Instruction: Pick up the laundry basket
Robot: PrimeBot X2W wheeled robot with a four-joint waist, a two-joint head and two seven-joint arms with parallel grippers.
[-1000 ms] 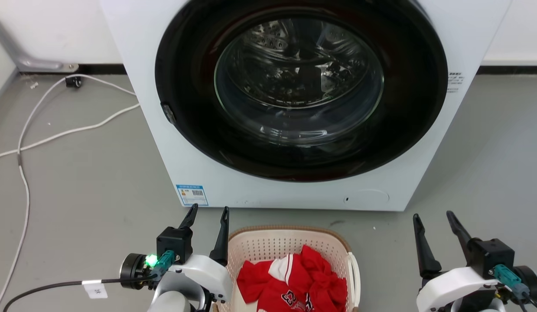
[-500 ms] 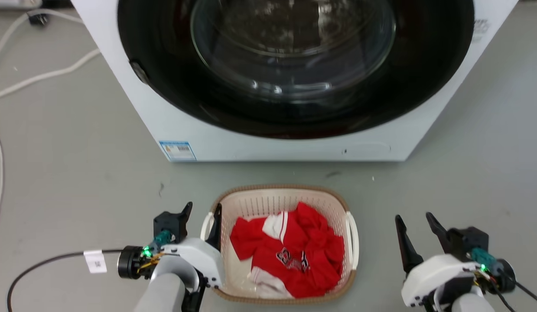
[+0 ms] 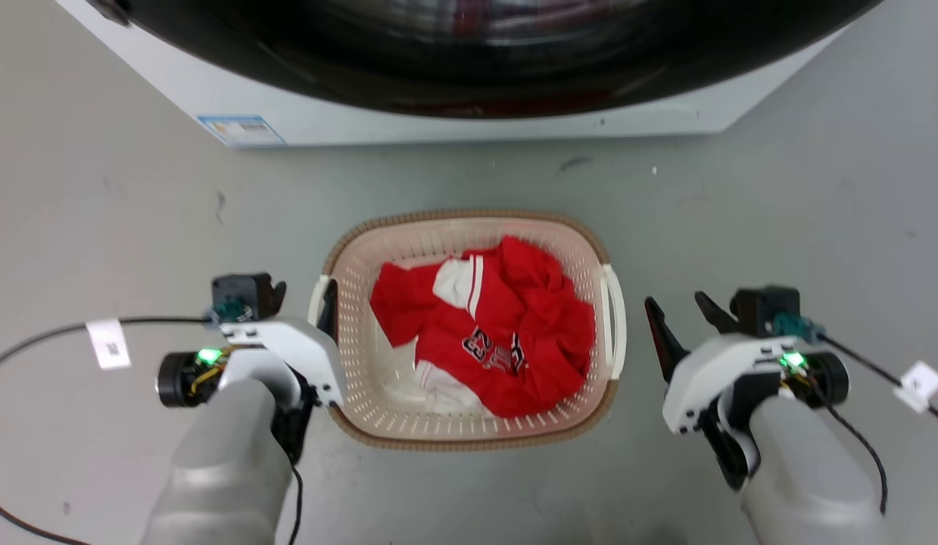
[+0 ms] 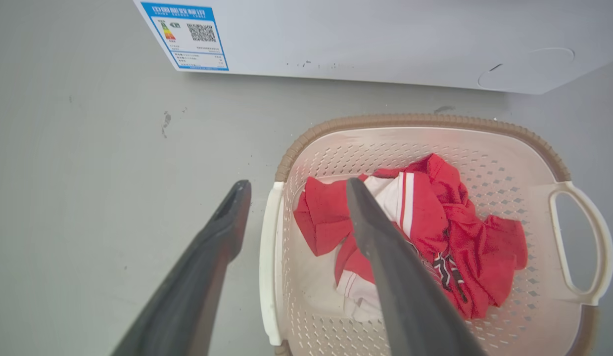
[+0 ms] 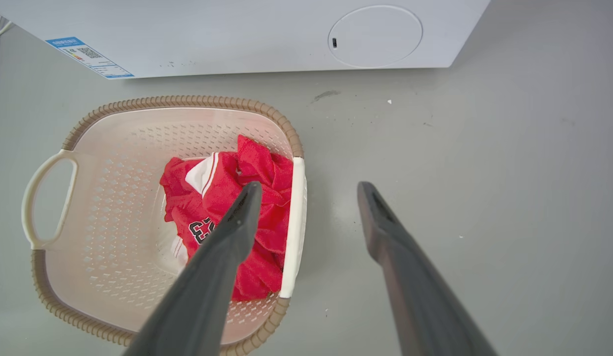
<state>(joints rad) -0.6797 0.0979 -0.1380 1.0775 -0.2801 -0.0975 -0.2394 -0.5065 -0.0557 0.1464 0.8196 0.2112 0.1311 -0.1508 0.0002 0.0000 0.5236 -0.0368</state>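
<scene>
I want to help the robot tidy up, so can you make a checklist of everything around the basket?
Surface: grey floor, a few dark scuff marks.
Job's things: laundry basket upright on the floor, red jersey crumpled inside.
Clutter: nothing seen.
Grippers: left gripper open, fingers either side of the basket's left handle; right gripper open, beside the right handle, not touching.
Cables: left cable and right cable, both black with a white tag, trailing from the wrists.
Surroundings: white washing machine behind the basket, blue label on its front.
</scene>
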